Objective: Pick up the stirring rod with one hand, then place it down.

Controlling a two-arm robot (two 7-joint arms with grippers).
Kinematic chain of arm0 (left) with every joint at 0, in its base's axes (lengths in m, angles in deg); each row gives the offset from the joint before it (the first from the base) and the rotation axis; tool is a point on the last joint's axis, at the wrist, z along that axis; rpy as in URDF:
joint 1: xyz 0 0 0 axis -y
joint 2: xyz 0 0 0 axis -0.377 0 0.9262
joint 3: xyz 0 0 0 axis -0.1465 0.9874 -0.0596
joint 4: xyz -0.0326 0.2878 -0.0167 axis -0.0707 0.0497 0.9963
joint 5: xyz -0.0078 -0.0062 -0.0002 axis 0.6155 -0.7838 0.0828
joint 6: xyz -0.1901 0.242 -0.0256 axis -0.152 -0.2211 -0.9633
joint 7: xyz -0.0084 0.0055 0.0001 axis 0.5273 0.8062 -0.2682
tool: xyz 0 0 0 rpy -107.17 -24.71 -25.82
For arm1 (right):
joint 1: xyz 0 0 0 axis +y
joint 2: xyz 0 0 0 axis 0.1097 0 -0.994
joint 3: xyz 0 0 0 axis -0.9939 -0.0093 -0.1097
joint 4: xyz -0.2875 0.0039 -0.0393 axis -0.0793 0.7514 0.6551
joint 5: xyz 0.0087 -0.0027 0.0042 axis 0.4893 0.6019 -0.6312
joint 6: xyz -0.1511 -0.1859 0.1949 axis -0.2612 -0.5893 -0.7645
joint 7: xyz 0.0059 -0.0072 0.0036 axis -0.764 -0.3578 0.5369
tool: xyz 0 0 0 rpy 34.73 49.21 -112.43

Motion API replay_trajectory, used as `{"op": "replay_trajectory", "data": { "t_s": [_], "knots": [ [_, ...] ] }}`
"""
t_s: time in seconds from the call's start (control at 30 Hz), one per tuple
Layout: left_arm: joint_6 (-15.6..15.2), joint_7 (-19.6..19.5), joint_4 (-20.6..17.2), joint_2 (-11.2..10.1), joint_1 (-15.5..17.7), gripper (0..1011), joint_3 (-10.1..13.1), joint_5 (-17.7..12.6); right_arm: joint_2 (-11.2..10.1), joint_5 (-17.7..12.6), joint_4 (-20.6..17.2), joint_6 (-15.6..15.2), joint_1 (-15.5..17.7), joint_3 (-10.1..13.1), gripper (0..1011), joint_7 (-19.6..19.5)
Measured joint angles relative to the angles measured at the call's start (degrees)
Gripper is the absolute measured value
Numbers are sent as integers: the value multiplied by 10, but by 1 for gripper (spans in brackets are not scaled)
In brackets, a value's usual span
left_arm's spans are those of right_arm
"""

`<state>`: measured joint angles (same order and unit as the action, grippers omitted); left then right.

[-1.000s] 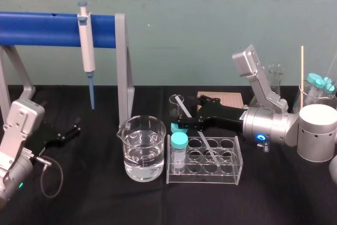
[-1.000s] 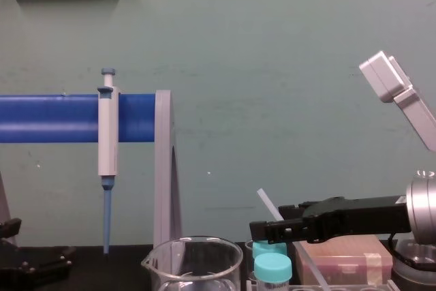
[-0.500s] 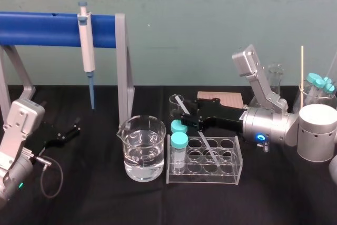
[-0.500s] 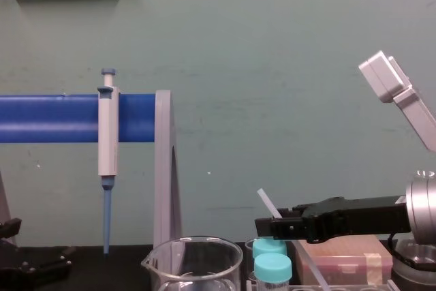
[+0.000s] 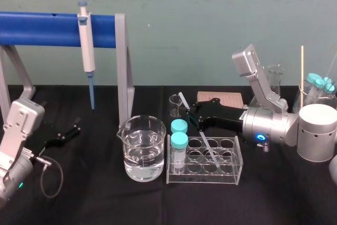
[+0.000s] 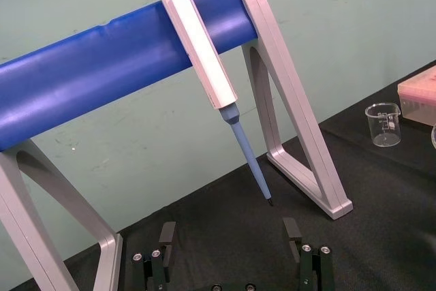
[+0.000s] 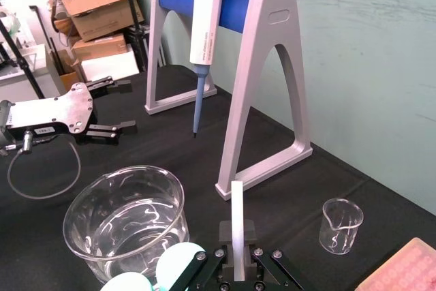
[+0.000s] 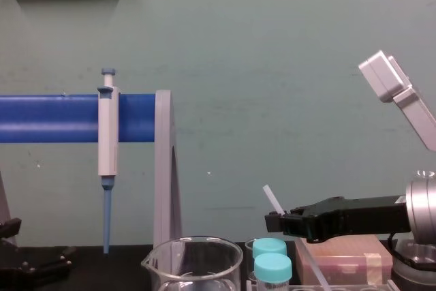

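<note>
The stirring rod (image 5: 182, 99) is a thin translucent white stick. It leans up to the left, and its lower end stands in a well of the clear tube rack (image 5: 205, 176). My right gripper (image 5: 190, 110) reaches in from the right and is shut on the rod's upper part. The right wrist view shows the rod (image 7: 237, 216) pinched between the two black fingers of that gripper (image 7: 237, 264). In the chest view the rod's top (image 8: 273, 200) sticks out above the gripper (image 8: 271, 221). My left gripper (image 5: 71, 130) rests open at the far left, also seen in its wrist view (image 6: 229, 236).
A beaker of water (image 5: 141, 148) stands left of the rack, and two teal-capped tubes (image 5: 179, 143) stand at the rack's left end. A small empty beaker (image 5: 175, 105) and a pink box (image 5: 224, 98) sit behind. A pipette (image 5: 86, 46) hangs on the blue stand (image 5: 47, 29). Glassware (image 5: 316, 82) crowds the right.
The right gripper's fingers have closed onto the rod. The rod's top has shifted slightly right. The left arm has stayed still.
</note>
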<state>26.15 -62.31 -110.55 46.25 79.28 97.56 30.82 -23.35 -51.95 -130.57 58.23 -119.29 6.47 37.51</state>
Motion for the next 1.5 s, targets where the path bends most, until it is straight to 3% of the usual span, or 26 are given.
{"op": "replay_trajectory", "data": {
  "t_s": [0.23, 0.33, 0.37, 0.47, 0.7, 0.8, 0.9, 1.2, 1.5],
  "knots": [
    [0, 0, 0, 0, 0, 1000, 0, 0, -1, 0, -4, 9, 4, 3, 72, -4],
    [0, 0, 0, 0, 0, 1000, 0, 0, -2, 4, -23, 46, 25, 19, 71, -27],
    [0, 0, 0, 0, 0, 1000, 0, 0, -2, 4, -23, 46, 25, 19, 71, -27],
    [0, 0, 0, 0, 0, 1000, 0, 0, -5, 15, -52, 95, 52, 38, 72, -55],
    [0, 0, 0, 0, 0, 1000, 0, 0, -15, 32, -104, 177, 98, 71, 71, -87],
    [0, 0, 0, 0, 0, 1000, 0, 0, -20, 32, -136, 218, 128, 95, 71, -100],
    [0, 0, 0, 0, 0, 1000, 0, 0, -21, 24, -159, 240, 148, 115, 71, -107],
    [0, 0, 0, 0, 0, 1000, 0, 0, -18, -6, -216, 264, 184, 172, 71, -123],
    [0, 0, 0, 0, 0, 1000, 0, 0, -11, -31, -232, 256, 198, 202, 71, -121]
  ]
}}
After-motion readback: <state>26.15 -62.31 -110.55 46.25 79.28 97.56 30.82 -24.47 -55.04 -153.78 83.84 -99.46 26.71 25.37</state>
